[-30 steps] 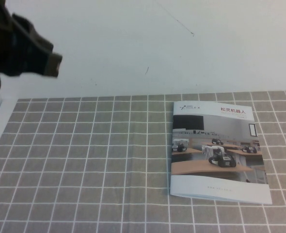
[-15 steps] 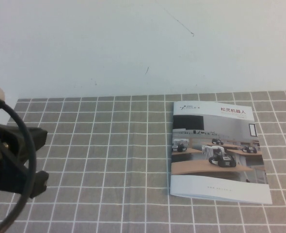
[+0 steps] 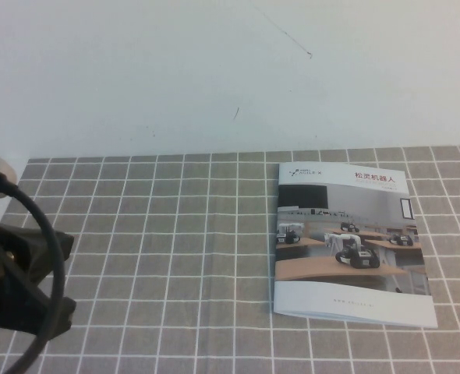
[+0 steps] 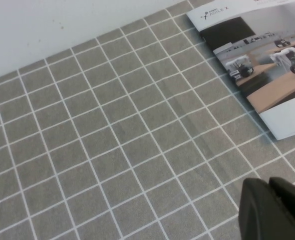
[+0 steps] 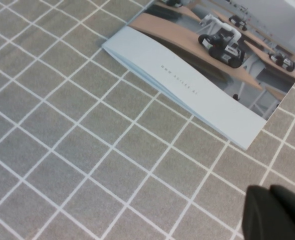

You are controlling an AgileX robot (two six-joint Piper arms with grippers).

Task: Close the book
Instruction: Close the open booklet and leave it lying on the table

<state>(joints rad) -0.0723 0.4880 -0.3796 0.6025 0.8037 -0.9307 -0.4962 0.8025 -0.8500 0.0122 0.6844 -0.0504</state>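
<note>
Book [image 3: 351, 241] lies flat, cover up, on the right half of the checked cloth [image 3: 152, 257] that covers the near part of the white surface [image 3: 175, 78]. Its long axis runs from the far side toward the robot, leaning slightly right at the near end. Cover down, no page raised: reads as closed, so little seems left to do. Left claw [image 4: 272, 212] sits low over the cloth's left part, tips together and empty. From there the book is well apart, off to the robot's right. Right claw [image 5: 275, 212] is out of the high view. Its wrist camera shows it together and empty, near the book's near edge. In my judgement the right arm is the nearer one for any pressing or checking.
</note>
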